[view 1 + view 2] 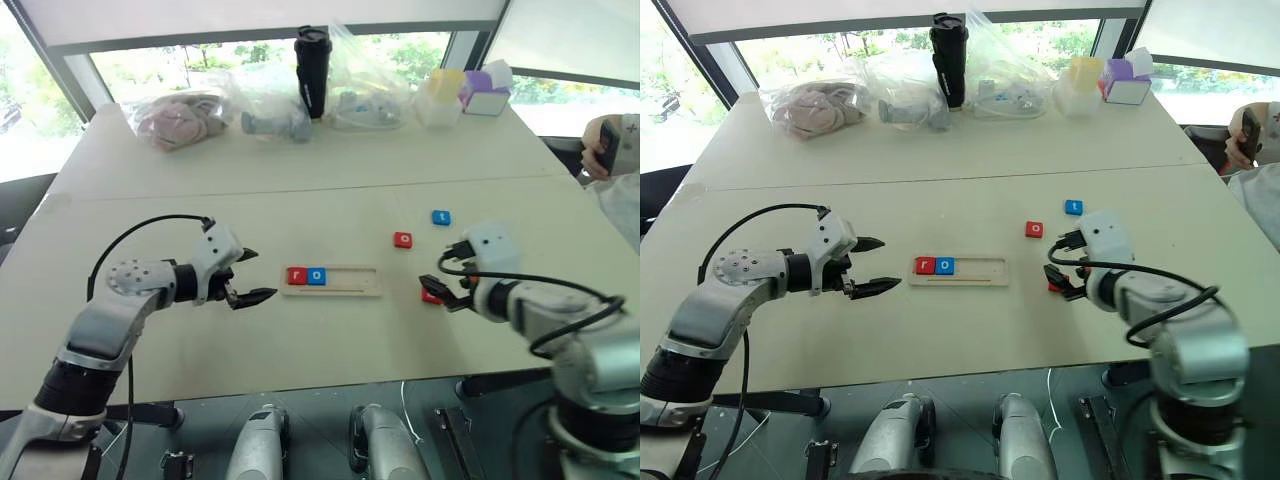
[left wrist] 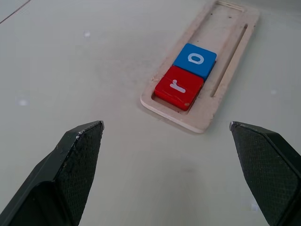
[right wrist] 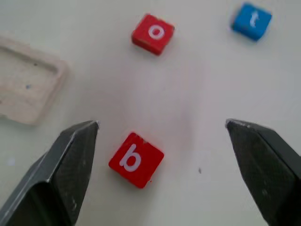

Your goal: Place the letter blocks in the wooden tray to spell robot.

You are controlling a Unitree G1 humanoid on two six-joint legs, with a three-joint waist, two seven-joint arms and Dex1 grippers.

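Tray: long pale wooden tray [image 1: 331, 280] lying on the table [image 1: 300, 180], between the two arms.
Placed: red square block lettered r [image 2: 178, 87] at the tray's left end, blue square block lettered o [image 2: 195, 60] touching it in the second slot; three slots bare.
Loose: red square block lettered b [image 3: 136, 159] flat on the table, just right of the tray, below the right claw; red square block lettered o [image 1: 403, 239] farther back; blue square block lettered t [image 1: 441, 217] beyond that, well apart from the tray.
Left claw: [image 1: 250, 276] spread wide, holding nothing, poised just left of the tray's filled end.
Right claw: [image 3: 162, 129] spread wide, pinching nothing, hanging over the b block, fingers [image 3: 70, 160] clear of it on either side.
Progress: two of five letters seated, in correct order.
Remaining: b, o and t, by the look of it in that sequence; b likely next, being nearest the right claw.
Background: clear plastic bags [image 1: 260, 100], black tumbler [image 1: 312, 70] and coloured boxes [image 1: 465, 92] along the table's far edge.
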